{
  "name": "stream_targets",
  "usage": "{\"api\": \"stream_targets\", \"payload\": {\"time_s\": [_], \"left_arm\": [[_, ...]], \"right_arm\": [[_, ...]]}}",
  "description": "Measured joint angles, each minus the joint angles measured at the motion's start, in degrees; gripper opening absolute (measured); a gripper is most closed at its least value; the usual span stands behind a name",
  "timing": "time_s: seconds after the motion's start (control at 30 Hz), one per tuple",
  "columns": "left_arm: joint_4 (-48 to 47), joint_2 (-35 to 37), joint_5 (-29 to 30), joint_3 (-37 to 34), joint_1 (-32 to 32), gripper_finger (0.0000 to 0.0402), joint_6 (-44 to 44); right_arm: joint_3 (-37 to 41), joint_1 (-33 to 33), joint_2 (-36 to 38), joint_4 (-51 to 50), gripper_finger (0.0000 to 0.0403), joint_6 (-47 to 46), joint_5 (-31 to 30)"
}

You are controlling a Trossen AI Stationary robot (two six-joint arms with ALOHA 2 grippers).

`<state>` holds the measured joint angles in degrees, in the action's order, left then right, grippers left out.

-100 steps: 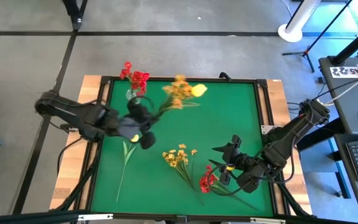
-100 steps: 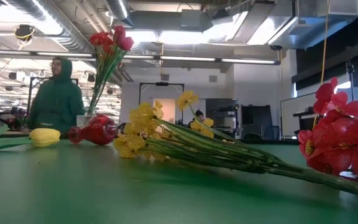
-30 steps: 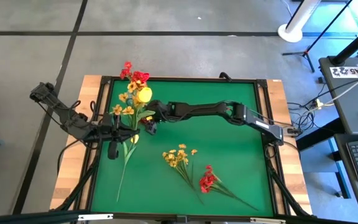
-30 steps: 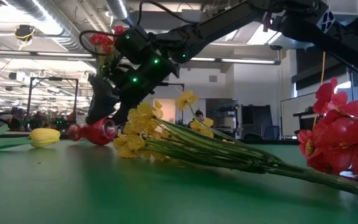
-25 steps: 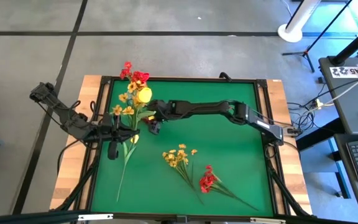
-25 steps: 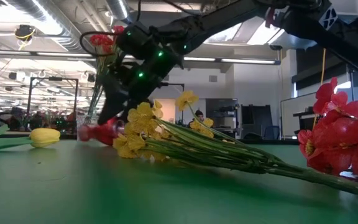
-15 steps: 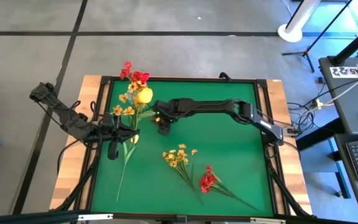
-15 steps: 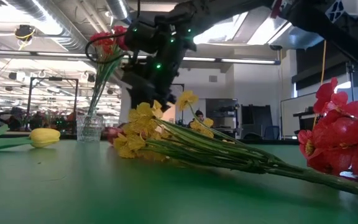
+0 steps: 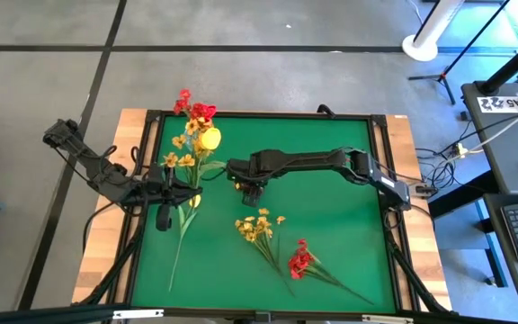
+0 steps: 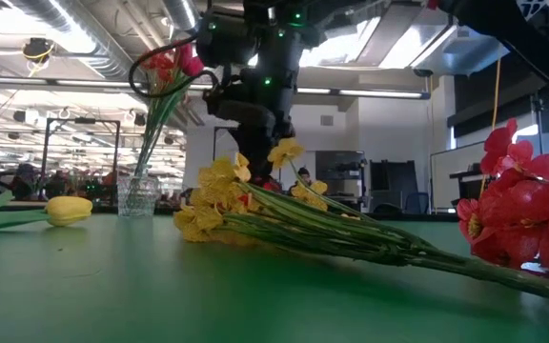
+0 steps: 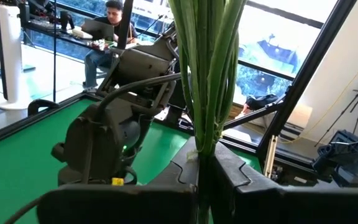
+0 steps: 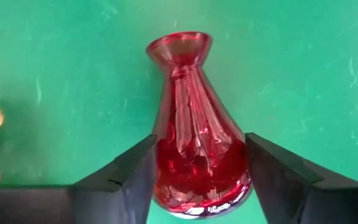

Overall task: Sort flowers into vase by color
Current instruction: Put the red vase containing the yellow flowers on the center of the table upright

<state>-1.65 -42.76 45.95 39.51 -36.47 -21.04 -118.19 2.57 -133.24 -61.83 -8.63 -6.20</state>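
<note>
A red glass vase (image 12: 197, 155) lies on its side on the green mat, mouth pointing away from my right gripper (image 12: 199, 186), which hangs over it near the mat's middle (image 9: 246, 186) and is shut on it. In the low view a bit of the vase (image 10: 253, 197) shows behind a yellow spray (image 10: 219, 195). At the mat's left my left gripper (image 9: 178, 186) is shut on a bunch of yellow flowers (image 9: 187, 153). Red flowers (image 10: 170, 62) stand with their stems in a clear vase (image 10: 138, 197) at the far left. My left gripper pinches the bunch's green stems (image 11: 205, 134) between its two fingers, near their lower end. The fingers come level from the table's left and lie across the stems. The bunch stands upright above them, clear of the mat. My right gripper has the red vase's wide lower body (image 12: 166, 168) between its two fingers, one on each side. The fingers point down from above and lie across the vase. The vase lies with its neck level; whether it is clear of the mat I cannot tell.
A yellow tulip (image 9: 183, 236) lies on the mat by the left gripper, bud (image 10: 69, 210) toward the far side. A yellow spray (image 9: 259, 225) and a red spray (image 9: 299, 261) lie near the front. The mat's right half holds my right arm and the red spray.
My right gripper has gone from beside the clear vase toward the table's right, has risen a little and has tipped to point more steeply down. The red vase has come along with it and now shows behind the yellow spray in the low view.
</note>
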Motion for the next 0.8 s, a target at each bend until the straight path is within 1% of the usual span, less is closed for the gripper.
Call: {"api": "stream_targets", "payload": {"time_s": [0.1,0.23,0.43,0.6,0.7,0.8], "left_arm": [[0.0,0.0,0.0,0.0,0.0,0.0005,0.0],[-0.1,0.0,0.0,0.0,0.0,0.0005,0.0],[-0.4,0.0,0.0,0.0,0.0,0.0005,0.2],[-0.5,0.0,0.0,0.0,0.0,0.0005,0.3],[-0.5,0.0,0.0,0.0,0.0,0.0005,0.5],[-0.7,0.0,0.0,0.0,0.0,0.0005,0.6]], "right_arm": [[0.3,0.0,0.2,-0.2,0.0205,0.0,1.3],[0.6,0.0,0.2,0.4,0.0202,0.5,1.7],[0.8,0.0,-0.2,2.8,0.0236,4.5,1.6],[0.9,0.0,-1.7,7.4,0.0265,8.8,1.2],[0.7,0.1,-3.5,8.8,0.0274,9.4,0.8],[0.7,0.6,-5.6,7.4,0.0272,9.2,1.1]]}}
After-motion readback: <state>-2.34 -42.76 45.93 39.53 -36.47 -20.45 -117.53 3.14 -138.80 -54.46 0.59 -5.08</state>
